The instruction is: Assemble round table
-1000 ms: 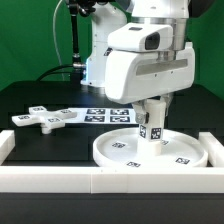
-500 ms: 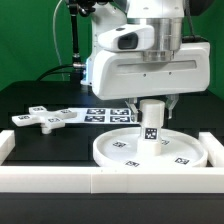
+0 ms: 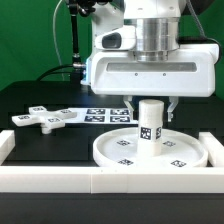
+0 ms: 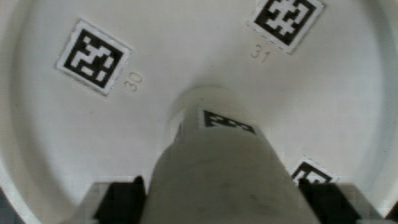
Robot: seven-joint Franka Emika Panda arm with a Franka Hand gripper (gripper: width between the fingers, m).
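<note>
The wide rimmed round disc [image 3: 150, 148] lies flat on the black table. The short cylindrical post [image 3: 150, 123] stands upright on the disc's middle. My gripper [image 3: 150, 103] is shut on the post's top, a finger on each side. In the wrist view the post [image 4: 217, 160] runs down onto the disc [image 4: 160, 60], with dark fingers [image 4: 121, 200] at both sides. The cross-shaped piece [image 3: 40, 118] lies on the table at the exterior view's left.
The marker board [image 3: 108, 114] lies behind the disc. A long white border rail [image 3: 100, 178] runs along the front, with a raised end [image 3: 217, 150] at the exterior view's right. A green backdrop stands behind.
The wrist has turned about the upright post, so the gripper body now faces the camera squarely. The post still stands upright on the disc.
</note>
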